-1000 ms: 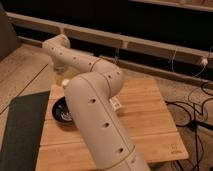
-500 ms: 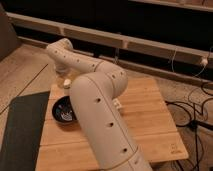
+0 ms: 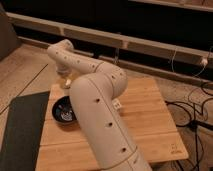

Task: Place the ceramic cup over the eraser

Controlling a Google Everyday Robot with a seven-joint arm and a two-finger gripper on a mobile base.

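One gripper (image 3: pixel 64 78), mine, low over the wooden table's (image 3: pixel 150 115) far-left corner | opening: cannot tell | ceramic cup (image 3: pixel 63 84): small pale shape right at its tip, held or not unclear | black bowl (image 3: pixel 62 111) nearer, partly behind my arm (image 3: pixel 95 100) | eraser: cannot make it out.

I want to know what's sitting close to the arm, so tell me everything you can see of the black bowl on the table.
The black bowl is wide and round, dark with pale markings inside; its material can't be told. It sits upright on the left part of the wooden table, close to the left edge. The arm, a thick cream link, crosses in front and hides the bowl's right side; whether they touch can't be judged. The hand is beyond the bowl, over the table's far left corner, apart from it.
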